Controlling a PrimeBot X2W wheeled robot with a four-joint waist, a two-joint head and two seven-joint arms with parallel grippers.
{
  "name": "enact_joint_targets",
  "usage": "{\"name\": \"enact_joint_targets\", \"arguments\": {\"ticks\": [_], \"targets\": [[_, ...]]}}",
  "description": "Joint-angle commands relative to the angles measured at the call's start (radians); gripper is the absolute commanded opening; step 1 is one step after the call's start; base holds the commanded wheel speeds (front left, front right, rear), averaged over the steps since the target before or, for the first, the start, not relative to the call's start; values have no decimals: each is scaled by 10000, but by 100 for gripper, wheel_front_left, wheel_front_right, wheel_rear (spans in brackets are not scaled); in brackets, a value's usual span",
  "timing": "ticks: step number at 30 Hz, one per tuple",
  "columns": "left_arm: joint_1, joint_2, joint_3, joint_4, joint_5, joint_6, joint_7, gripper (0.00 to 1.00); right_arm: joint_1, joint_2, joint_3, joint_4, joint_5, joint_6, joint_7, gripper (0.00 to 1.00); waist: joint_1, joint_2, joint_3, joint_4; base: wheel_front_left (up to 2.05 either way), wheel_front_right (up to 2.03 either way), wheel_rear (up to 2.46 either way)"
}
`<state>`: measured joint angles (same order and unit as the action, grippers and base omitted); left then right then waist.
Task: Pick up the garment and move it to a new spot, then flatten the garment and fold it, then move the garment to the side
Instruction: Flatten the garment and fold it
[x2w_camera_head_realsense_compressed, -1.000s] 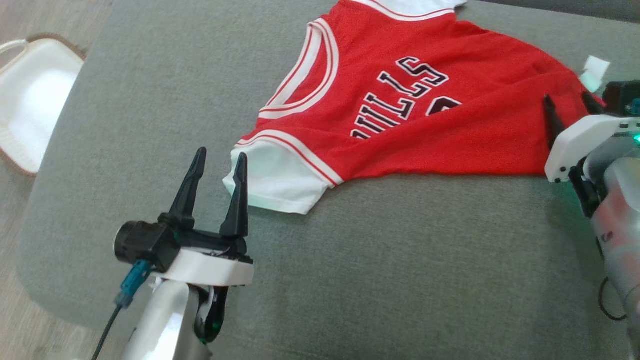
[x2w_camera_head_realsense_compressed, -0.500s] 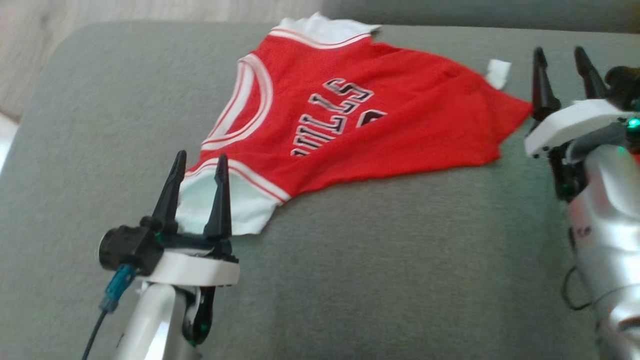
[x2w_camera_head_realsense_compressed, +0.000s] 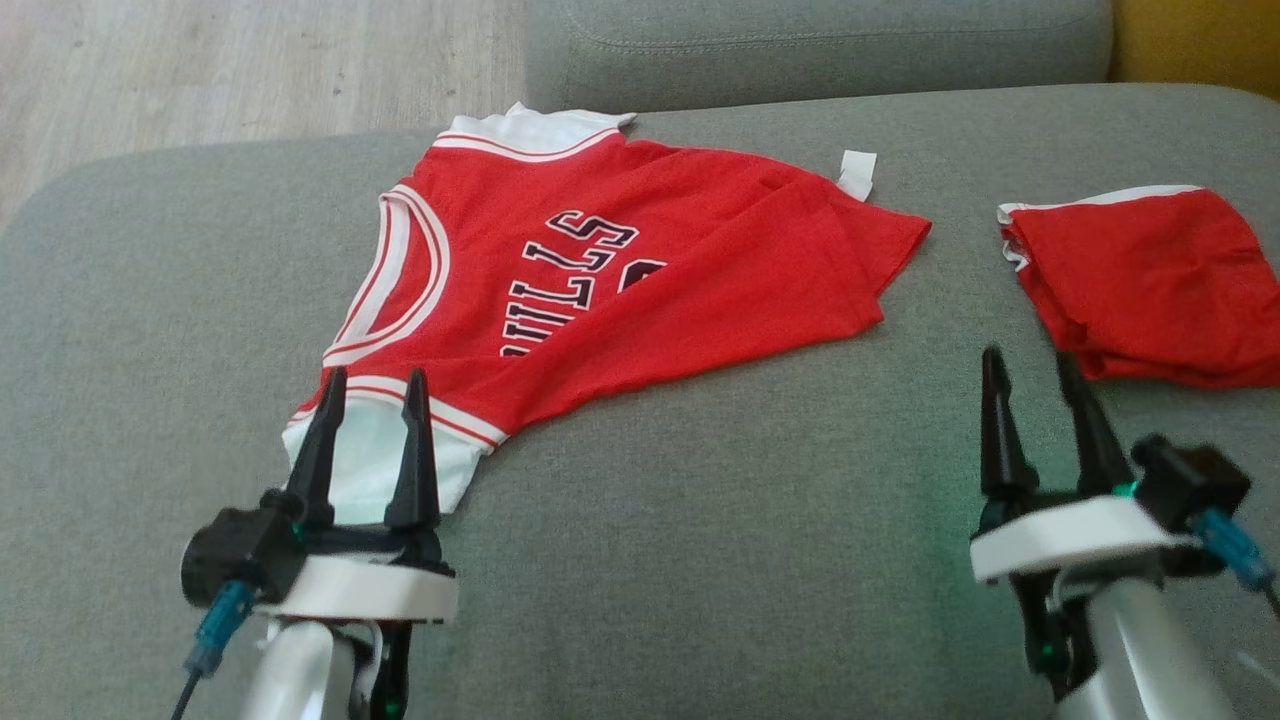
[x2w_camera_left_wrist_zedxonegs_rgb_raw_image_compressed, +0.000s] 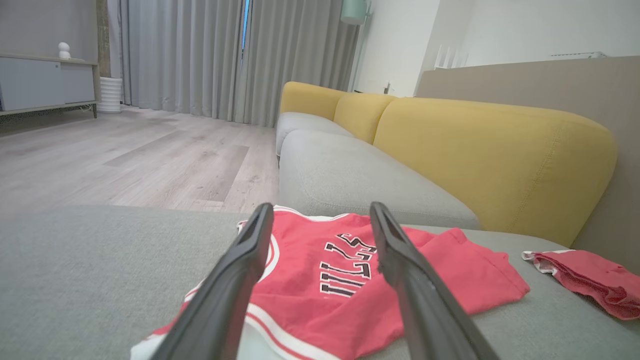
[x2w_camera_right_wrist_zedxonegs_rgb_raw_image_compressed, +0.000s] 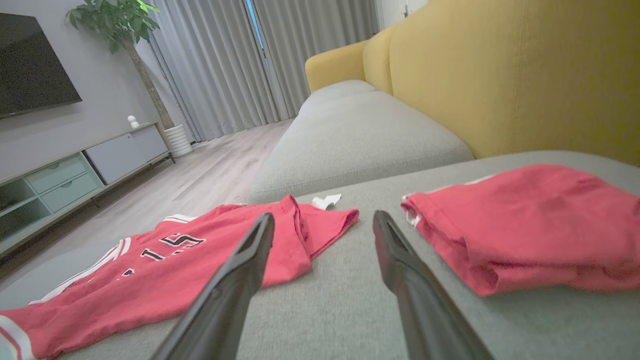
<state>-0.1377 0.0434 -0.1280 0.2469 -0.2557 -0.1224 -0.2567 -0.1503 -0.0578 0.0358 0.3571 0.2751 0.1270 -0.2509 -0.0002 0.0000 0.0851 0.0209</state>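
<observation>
Garment (x2w_camera_head_realsense_compressed: 620, 290): red jersey with white trim and dark block lettering, lying spread and front up on the grey seat cushion (x2w_camera_head_realsense_compressed: 700, 560). It takes up the cushion's far left part, skewed, with creases toward the hem. The neck opening faces the cushion's left edge. One white sleeve (x2w_camera_head_realsense_compressed: 530, 130) reaches the far edge; the other white sleeve (x2w_camera_head_realsense_compressed: 385, 465) lies toward the near left corner. A small white tag (x2w_camera_head_realsense_compressed: 856, 172) sticks out at the hem's far corner.

Left gripper (x2w_camera_head_realsense_compressed: 375, 378): claw spread, nothing between the fingers. It stands at the near white sleeve, fingertips at the sleeve's red-and-white band. Whether it touches the cloth cannot be told.

Right gripper (x2w_camera_head_realsense_compressed: 1028, 356): claw spread, empty, above bare cushion toward the near right, well apart from the garment.

Second red piece (x2w_camera_head_realsense_compressed: 1140, 280): folded, with a white edge, at the cushion's right edge, just beyond the right gripper's fingertips and apart from the jersey's hem.

Surroundings: a further grey cushion (x2w_camera_head_realsense_compressed: 800, 50) past the far edge; yellow backrest (x2w_camera_left_wrist_zedxonegs_rgb_raw_image_compressed: 500, 150) along the right side; pale wood floor (x2w_camera_head_realsense_compressed: 250, 70) beyond the left edge; grey curtains (x2w_camera_left_wrist_zedxonegs_rgb_raw_image_compressed: 200, 55); low cabinet (x2w_camera_right_wrist_zedxonegs_rgb_raw_image_compressed: 75, 170), potted plant (x2w_camera_right_wrist_zedxonegs_rgb_raw_image_compressed: 120, 20) and dark screen (x2w_camera_right_wrist_zedxonegs_rgb_raw_image_compressed: 30, 55) against the wall.
</observation>
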Motion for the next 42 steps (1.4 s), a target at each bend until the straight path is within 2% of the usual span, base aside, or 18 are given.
{"name": "enact_joint_targets", "arguments": {"ticks": [1,9,15,20,25,29,36,42], "targets": [[-134,68,377,-259,-39,42,-51,100,-240,69,333,-433,104,37,-107,100,2,0,7,2,0,0,0],[-92,68,391,10,23,49,-51,100,-165,74,376,-711,149,37,-108,100,2,0,-58,99,0,0,0],[-187,68,405,741,302,301,-51,100,-146,74,334,-834,177,37,-108,100,2,0,58,252,0,0,0],[-348,111,505,1694,557,634,-51,100,-103,75,489,-808,220,37,-108,100,2,0,189,271,0,0,0],[-779,277,835,2791,701,1303,-51,100,-190,75,571,-818,267,37,-108,100,2,0,420,213,0,0,0],[-1182,513,1096,3498,678,1599,-51,100,-250,75,657,-815,306,37,-108,100,2,0,630,138,0,0,0],[-1918,1041,1198,4740,730,1740,89,100,-357,75,725,-797,392,37,-108,100,2,0,946,-6,0,0,0],[-2464,1402,1086,5779,735,1588,758,100,-451,75,791,-775,432,37,-108,100,2,0,1103,-97,0,0,0]]}}
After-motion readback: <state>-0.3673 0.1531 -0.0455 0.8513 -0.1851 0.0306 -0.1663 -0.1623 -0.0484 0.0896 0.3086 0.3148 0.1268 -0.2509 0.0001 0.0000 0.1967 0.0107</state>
